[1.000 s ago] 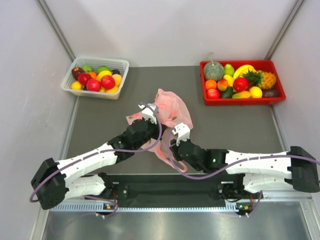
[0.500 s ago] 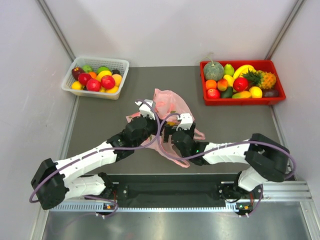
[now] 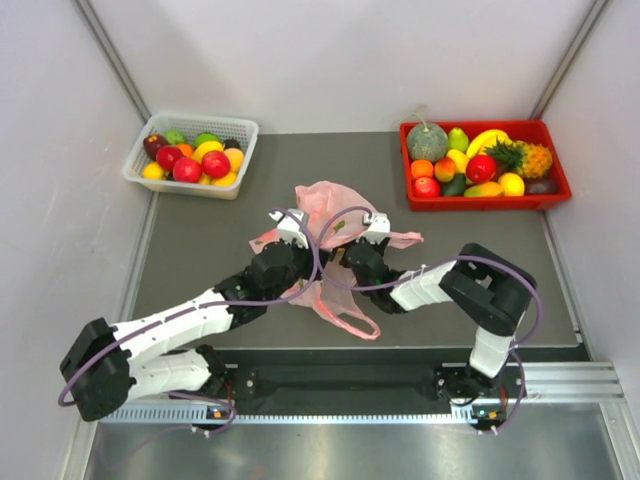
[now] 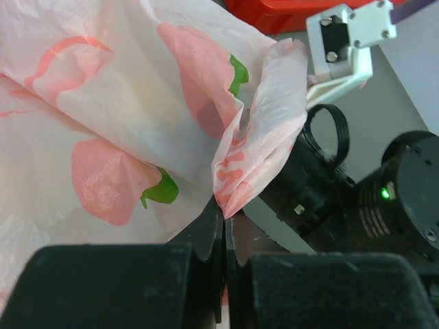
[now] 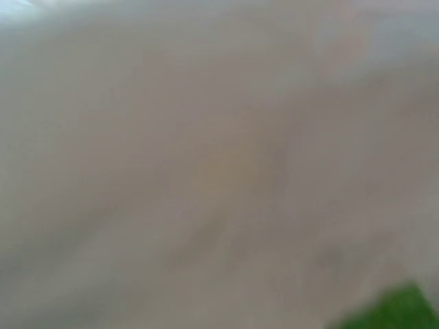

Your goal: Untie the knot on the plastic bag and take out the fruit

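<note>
Mid-table, between the two arms: the pink bag (image 3: 335,203), crumpled, printed with peach shapes and green leaves; resting on the grey table (image 3: 200,250), well apart from the white basket (image 3: 243,128) at far left and the red tray (image 3: 557,163) at far right, both piled with other fruit.

Clamped on a fold of that bag with the left gripper (image 3: 294,228); from the left wrist, black fingers (image 4: 206,240) pressed flat together, the pointed tip of the fold running down into the seam between them; a sliver of pink showing lower in the same seam; rest of the bag spreading up and to the left of that pinch, loose and wrinkled.

Just across the fold, beside the plastic: the right gripper (image 3: 368,236), nosed into the bag's right side; fingertips hidden behind the plastic both from above and from the left wrist; nothing but blurred pale film with a green corner from the right wrist; impossible to say whether open or closed, or holding anything.

One flat strip (image 3: 403,239) of bag sticking out to the right past the right gripper; one handle loop (image 3: 352,322) trailing toward the near edge between the arms.

No telling the knot from the other folds; fruit inside not made out through the plastic.
</note>
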`<act>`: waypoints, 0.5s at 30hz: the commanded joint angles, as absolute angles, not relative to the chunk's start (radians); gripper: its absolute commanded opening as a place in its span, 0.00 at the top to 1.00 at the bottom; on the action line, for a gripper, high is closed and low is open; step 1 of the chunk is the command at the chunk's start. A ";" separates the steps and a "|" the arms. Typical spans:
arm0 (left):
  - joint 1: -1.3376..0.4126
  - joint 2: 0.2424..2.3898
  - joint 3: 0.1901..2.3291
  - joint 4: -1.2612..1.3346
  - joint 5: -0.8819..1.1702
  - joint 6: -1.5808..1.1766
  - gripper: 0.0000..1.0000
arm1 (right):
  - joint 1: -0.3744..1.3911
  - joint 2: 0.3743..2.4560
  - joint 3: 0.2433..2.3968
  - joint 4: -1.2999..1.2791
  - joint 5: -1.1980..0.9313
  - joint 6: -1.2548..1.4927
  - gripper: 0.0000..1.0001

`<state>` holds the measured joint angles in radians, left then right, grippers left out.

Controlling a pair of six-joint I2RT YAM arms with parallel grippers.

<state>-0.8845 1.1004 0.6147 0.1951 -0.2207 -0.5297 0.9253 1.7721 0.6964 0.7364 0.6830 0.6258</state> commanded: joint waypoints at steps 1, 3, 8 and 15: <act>-0.887 1.054 0.597 0.247 -0.192 -0.564 1.00 | 0.899 1.825 0.762 0.865 0.568 0.617 0.00; -0.887 1.033 0.592 0.241 -0.186 -0.577 1.00 | 0.874 1.858 0.796 0.862 0.532 0.633 0.00; -0.887 0.962 0.620 0.209 -0.163 -0.580 1.00 | 0.827 1.902 0.842 0.844 0.459 0.678 0.00; -0.887 0.897 0.644 0.147 -0.132 -0.575 1.00 | 0.772 1.971 0.951 0.767 0.312 0.695 0.28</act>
